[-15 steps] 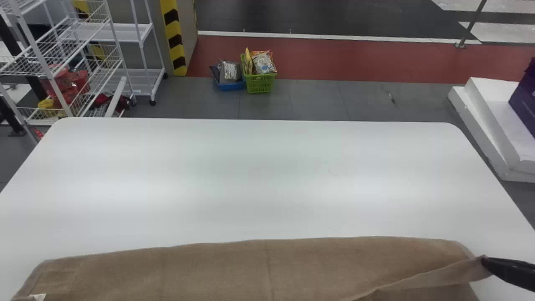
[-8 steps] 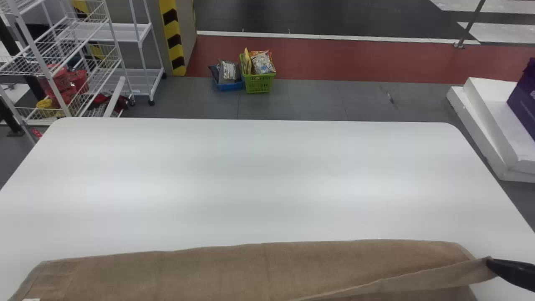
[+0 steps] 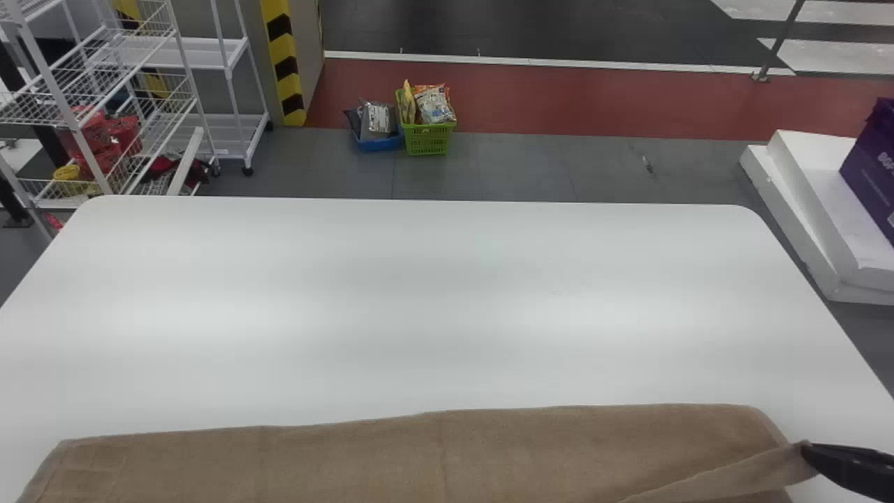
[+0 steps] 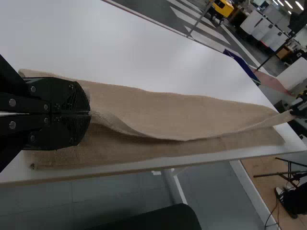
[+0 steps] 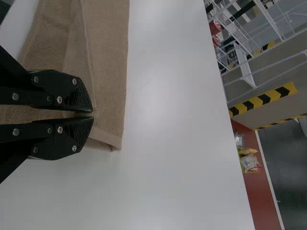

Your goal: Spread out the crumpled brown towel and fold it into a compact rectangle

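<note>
White wire rack [image 3: 227, 133]: at the far left of my head view, beyond the desk, with red and yellow things on its lower shelves; a yellow-and-black striped column [image 3: 283, 70] rose beside it.
Left claw [image 4: 90, 113]: at the towel's left end; I had it closed on the edge of the upper layer, the cloth running out from between its tips.
Blue basket [image 3: 380, 144] and green basket [image 3: 427, 141]: on the floor past the desk's far edge, side by side; the green one held bright packets.
Desk [image 3: 419, 300]: white, with rounded far corners; it carried the towel along the side nearest me.
Brown towel [image 3: 279, 461]: stretched lengthwise from left to right across the desk's near side; one layer lay on the desktop, while the upper layer's free edge sagged in a long curve between my two claws; near the right end that edge rose in a narrow slanting strip.
Right claw [image 3: 810, 454]: at the towel's right end; I had it closed too, pinching the cloth between its tips.
White slabs [image 3: 803, 202]: stacked beyond the desk's right side; a purple box [image 3: 873, 168] stood on top of them.
</note>
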